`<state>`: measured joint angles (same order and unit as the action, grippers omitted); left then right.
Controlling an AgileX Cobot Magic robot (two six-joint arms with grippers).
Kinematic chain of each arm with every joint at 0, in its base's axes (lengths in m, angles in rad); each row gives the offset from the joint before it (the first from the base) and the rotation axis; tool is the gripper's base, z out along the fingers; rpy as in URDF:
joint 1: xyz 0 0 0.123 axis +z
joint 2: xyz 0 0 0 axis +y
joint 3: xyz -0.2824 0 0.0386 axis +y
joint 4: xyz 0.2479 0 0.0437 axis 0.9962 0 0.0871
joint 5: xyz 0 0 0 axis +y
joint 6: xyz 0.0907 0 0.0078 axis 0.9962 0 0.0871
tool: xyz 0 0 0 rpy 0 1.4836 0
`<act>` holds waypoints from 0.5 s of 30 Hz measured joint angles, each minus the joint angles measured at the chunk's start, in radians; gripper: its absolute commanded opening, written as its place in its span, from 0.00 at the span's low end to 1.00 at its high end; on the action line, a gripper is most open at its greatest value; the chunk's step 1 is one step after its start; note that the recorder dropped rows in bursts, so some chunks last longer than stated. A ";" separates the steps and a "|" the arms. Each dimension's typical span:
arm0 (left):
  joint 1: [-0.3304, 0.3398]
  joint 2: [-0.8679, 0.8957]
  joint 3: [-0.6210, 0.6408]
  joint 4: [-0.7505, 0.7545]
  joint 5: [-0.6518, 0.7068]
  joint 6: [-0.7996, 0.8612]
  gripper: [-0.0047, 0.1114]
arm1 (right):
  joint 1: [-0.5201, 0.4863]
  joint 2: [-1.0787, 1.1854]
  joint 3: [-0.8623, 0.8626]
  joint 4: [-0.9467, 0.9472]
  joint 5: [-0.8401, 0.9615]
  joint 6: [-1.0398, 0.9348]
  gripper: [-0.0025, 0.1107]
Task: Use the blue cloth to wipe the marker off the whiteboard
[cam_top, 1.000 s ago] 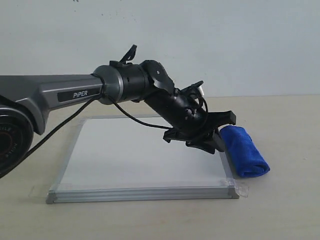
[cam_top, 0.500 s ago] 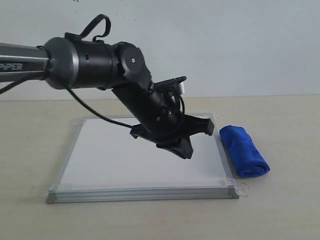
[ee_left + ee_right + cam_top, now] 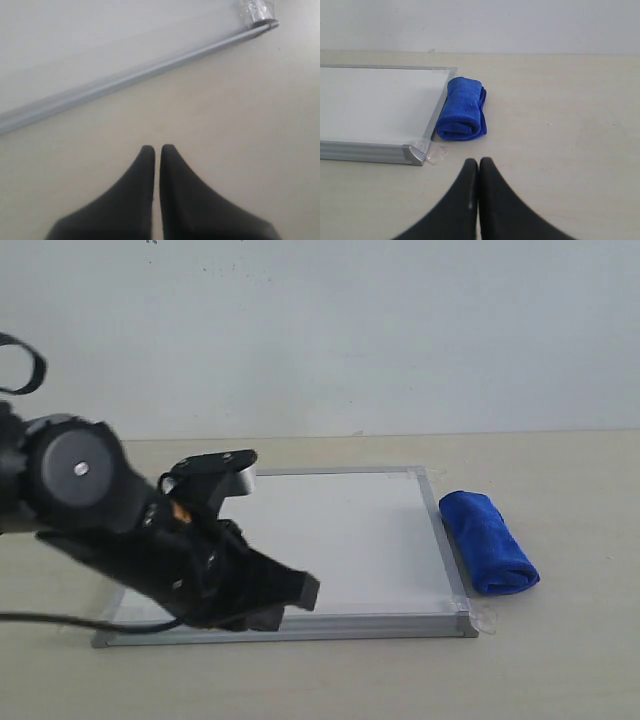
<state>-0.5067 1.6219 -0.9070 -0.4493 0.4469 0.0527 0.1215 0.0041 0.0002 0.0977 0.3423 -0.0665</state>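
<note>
While the blue cloth (image 3: 488, 541) lies rolled on the table just beside the whiteboard (image 3: 340, 530), touching or nearly touching its right frame, the left arm has swung right away from it! A second ago the left gripper (image 3: 290, 595) was hanging over the board's right side, close to the cloth; now it sits low at the board's near-left edge, well apart from the towel. Down the left wrist view, its fingers (image 3: 145, 195) are pressed nearly together with only a thin slit between them, gripping nothing, bare table under them and the board's silver frame (image 3: 130, 77) running past just beyond.

Over on the other side, the right gripper (image 3: 479, 165) is likewise closed up tight and empty, pointing across open table with the cloth ahead of it and the board's taped corner (image 3: 417, 152) near.

And the marker line? I can't find it: the visible board surface looks plain white, though the left arm covers the near-left part, so ink could be hidden there or the board may already be clean.

My read: the left arm is retreating, either finished or clearing the way for the right arm. If wiping remains, the cloth hasn't been picked up, and the right gripper looks better placed to open and take it
</note>
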 measured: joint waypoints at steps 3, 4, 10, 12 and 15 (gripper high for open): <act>0.000 -0.091 0.139 -0.008 -0.068 0.000 0.07 | 0.000 0.000 0.000 0.000 0.000 0.000 0.02; 0.000 -0.124 0.181 -0.015 -0.084 0.000 0.07 | 0.000 0.000 0.000 0.000 0.000 0.000 0.02; 0.000 -0.300 0.354 -0.049 -0.122 0.002 0.07 | 0.000 0.000 0.000 0.000 0.000 0.000 0.02; 0.000 -0.350 0.390 -0.054 -0.107 0.002 0.07 | 0.000 0.000 0.000 0.000 0.000 0.000 0.02; 0.000 -0.415 0.423 -0.076 -0.037 0.002 0.07 | 0.000 0.000 0.000 0.000 0.000 0.000 0.02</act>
<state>-0.5067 1.2068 -0.4844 -0.5249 0.4100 0.0544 0.1215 0.0041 0.0002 0.0977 0.3423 -0.0665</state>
